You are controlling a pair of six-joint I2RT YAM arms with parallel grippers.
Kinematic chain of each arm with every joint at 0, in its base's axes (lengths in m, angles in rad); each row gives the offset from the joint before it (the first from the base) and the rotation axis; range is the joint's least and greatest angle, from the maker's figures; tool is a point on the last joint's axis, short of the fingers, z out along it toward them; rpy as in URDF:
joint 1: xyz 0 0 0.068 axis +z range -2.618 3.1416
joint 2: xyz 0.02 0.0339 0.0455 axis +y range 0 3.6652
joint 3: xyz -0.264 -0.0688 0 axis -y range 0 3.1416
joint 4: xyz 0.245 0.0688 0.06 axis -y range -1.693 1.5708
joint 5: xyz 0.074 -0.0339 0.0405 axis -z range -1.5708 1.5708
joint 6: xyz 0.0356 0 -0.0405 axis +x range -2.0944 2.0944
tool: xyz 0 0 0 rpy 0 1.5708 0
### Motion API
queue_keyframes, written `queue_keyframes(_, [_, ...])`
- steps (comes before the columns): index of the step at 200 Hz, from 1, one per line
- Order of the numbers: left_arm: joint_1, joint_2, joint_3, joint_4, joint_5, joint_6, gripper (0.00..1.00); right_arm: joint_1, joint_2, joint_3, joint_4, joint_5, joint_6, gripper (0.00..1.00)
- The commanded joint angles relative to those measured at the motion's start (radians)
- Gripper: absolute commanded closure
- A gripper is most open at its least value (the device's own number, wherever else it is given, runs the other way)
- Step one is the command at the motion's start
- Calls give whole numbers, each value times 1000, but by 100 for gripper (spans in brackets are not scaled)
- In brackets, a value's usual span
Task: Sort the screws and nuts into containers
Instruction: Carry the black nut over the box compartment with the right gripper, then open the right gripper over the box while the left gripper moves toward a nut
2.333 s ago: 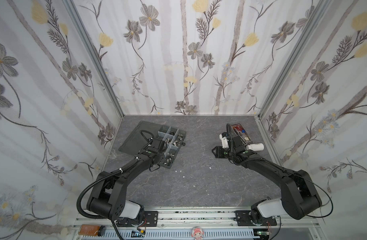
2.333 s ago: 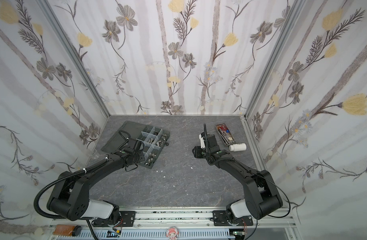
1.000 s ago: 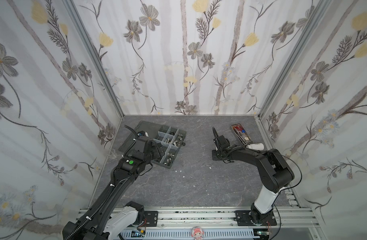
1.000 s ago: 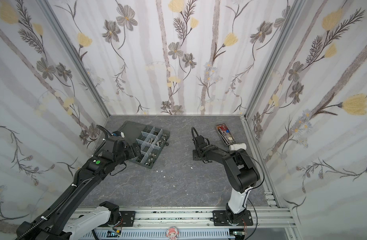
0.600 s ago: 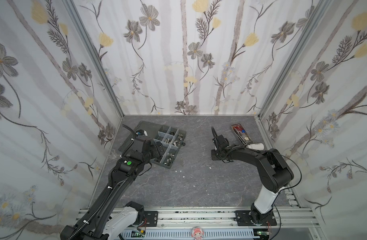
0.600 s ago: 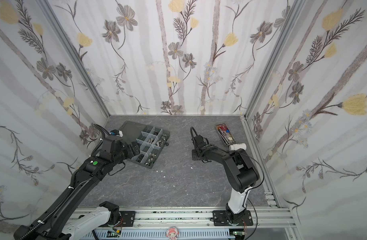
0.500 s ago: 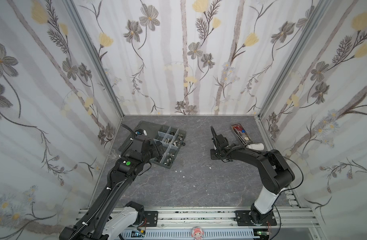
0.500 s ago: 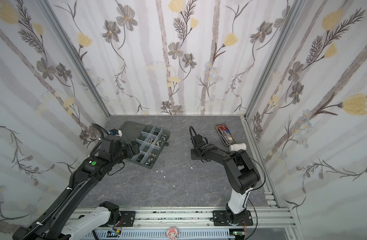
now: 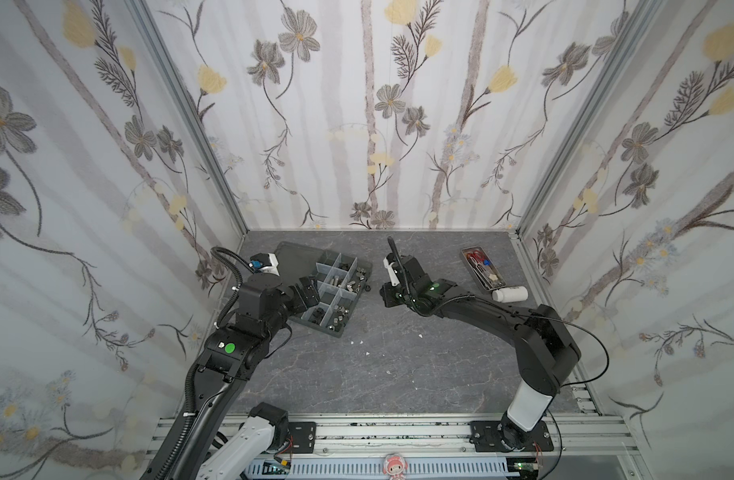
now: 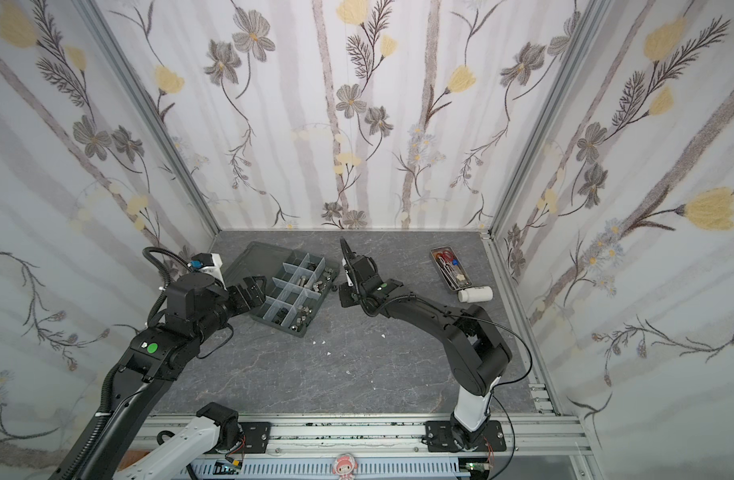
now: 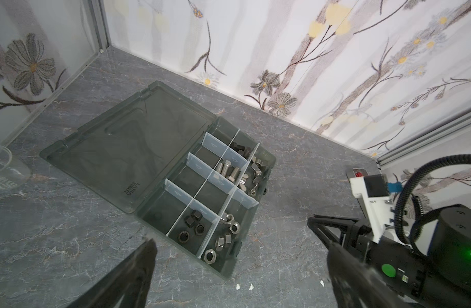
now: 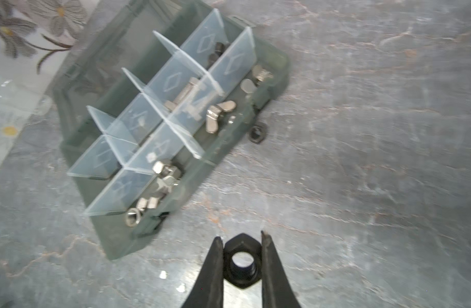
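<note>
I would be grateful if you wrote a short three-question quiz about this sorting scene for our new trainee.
1. Fill in: the jaws of the left gripper stand ____.
2. True or false: the right gripper is shut on a black hex nut.
3. Where does the second black nut lie? A) inside a compartment; B) on the table beside the organizer box; C) between the left gripper's jaws.
Key: 1 open; 2 true; 3 B.
</note>
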Motion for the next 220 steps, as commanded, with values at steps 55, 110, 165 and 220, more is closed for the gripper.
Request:
queue_keyframes(55, [1, -79, 28, -96, 20, 3, 0, 158, 254, 292, 65, -149, 62, 85])
queue_keyframes(110, [0, -97, 23, -112, 16, -1, 0, 215, 426, 476, 26, -182, 102, 85])
queue_keyframes(165, [1, -97, 20, -113, 23, 8, 0, 222, 523, 550, 28, -212, 133, 81])
queue_keyframes(220, [1, -82, 4, -114, 33, 15, 0, 211, 522, 556, 33, -225, 132, 56])
